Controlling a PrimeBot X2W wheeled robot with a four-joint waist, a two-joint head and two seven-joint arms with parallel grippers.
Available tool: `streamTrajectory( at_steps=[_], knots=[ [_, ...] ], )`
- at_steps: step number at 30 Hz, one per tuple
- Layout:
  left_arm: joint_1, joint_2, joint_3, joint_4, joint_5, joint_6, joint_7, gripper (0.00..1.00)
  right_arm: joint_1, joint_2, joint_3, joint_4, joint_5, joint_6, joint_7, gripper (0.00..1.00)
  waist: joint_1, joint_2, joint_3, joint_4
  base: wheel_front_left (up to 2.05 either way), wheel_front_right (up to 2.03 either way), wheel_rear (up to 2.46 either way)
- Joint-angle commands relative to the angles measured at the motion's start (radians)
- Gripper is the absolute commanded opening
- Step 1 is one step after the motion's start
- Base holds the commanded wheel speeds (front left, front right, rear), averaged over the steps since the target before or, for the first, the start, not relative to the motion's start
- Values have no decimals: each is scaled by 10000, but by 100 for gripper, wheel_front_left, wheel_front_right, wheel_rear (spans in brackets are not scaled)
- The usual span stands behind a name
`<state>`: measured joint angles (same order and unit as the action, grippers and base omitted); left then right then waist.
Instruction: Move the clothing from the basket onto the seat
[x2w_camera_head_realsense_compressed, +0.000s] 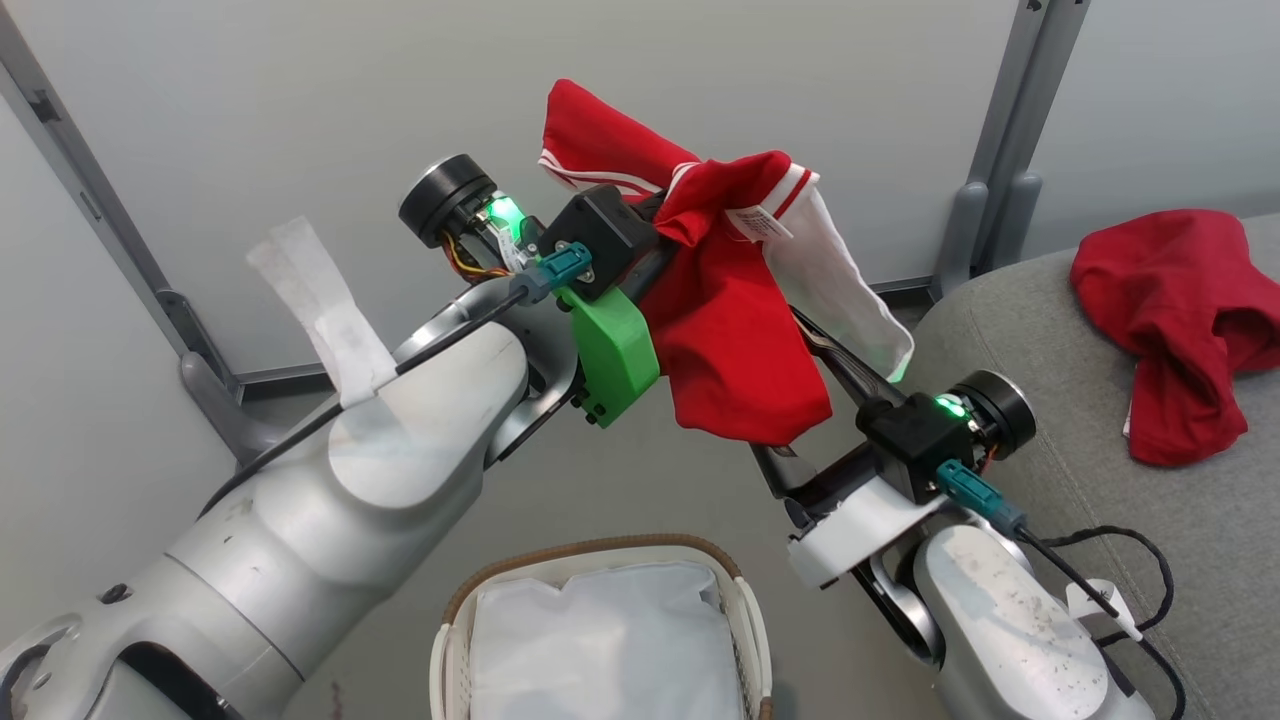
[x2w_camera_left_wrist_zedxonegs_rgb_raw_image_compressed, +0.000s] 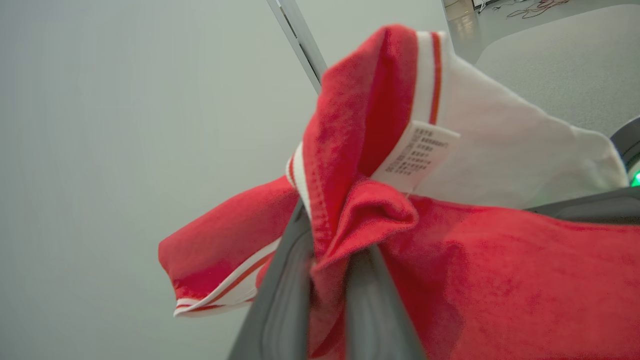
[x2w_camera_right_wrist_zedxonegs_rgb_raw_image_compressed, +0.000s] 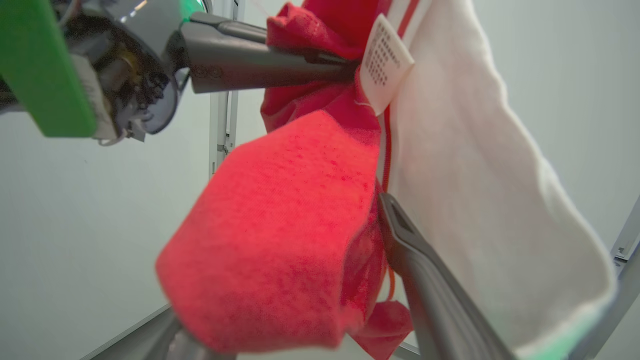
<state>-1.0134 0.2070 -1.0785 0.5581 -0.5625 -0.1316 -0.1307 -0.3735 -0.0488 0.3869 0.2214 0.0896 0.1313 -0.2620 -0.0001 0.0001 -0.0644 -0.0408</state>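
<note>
Scuffed silver arms (x2w_camera_head_realsense_compressed: 300, 540), black wrist blocks (x2w_camera_head_realsense_compressed: 600, 232) lit green, teal cable plugs (x2w_camera_head_realsense_compressed: 560, 268), green bracket (x2w_camera_head_realsense_compressed: 612, 352), white tape (x2w_camera_head_realsense_compressed: 320, 300); left end effector (x2w_camera_left_wrist_zedxonegs_rgb_raw_image_compressed: 330, 250) dark grey.

A bright red striped fabric garment (x2w_camera_left_wrist_zedxonegs_rgb_raw_image_compressed: 500, 280) hides the jaw tips of the left gripper (x2w_camera_left_wrist_zedxonegs_rgb_raw_image_compressed: 327, 260). Its white label (x2w_camera_left_wrist_zedxonegs_rgb_raw_image_compressed: 417, 152) beyond them is unreadable.

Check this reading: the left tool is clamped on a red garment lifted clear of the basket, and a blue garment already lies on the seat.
One slip: the garment on the seat is red, not blue; the head view shows it. The left tool is indeed clamped on a red garment clear of the basket.
</note>
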Motion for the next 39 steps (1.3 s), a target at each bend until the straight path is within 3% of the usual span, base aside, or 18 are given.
streamTrajectory(
  at_steps=[1,2,3,4,5,17,18,19,20,21,32,39],
  knots=[
    [9,-41,-35,-9,-92,20,-44,0,-169,-31,14,113,16,-11,-47,68,1,-1,-4,52,0,0,0],
    [44,-52,-64,-16,-121,20,-68,0,-242,-30,74,274,7,-11,-45,36,1,-1,-7,82,0,0,0],
    [75,-62,-88,-21,-127,20,-87,0,-301,-31,111,370,-16,-11,-44,27,1,-1,-13,103,0,0,0],
    [113,-75,-104,-29,-157,20,-100,0,-380,-31,175,507,-33,-11,-44,7,1,-1,-19,127,0,0,0],
    [138,-80,-118,-32,-186,20,-110,0,-448,-31,220,589,-39,-11,-45,0,1,-1,-23,144,0,0,0],
    [789,61,-16,162,-750,74,-315,0,-568,-31,325,501,124,-11,-45,0,1,-1,-69,153,0,0,0],
    [905,49,21,176,-833,93,-393,15,-540,-31,284,455,132,-11,-45,0,1,-1,-70,145,0,0,0],
    [1011,37,51,198,-904,109,-453,43,-518,-31,253,422,126,-11,-45,0,1,-1,-71,139,0,0,0],
    [1156,26,84,226,-968,126,-527,85,-489,-31,212,380,114,-11,-45,0,1,-1,-73,130,0,0,0],
    [1300,16,124,260,-1037,165,-604,100,-466,-31,156,333,94,-11,-45,0,1,-1,-74,121,0,0,0],
    [3302,-212,376,707,-1384,430,-1305,100,-147,-31,-600,278,-258,-11,-47,0,1,-1,-22,53,0,0,0],
    [4695,-646,1299,559,-1203,398,-1343,100,198,-31,-1100,312,-463,-11,-47,0,1,-1,96,53,0,0,0]
  ],
)
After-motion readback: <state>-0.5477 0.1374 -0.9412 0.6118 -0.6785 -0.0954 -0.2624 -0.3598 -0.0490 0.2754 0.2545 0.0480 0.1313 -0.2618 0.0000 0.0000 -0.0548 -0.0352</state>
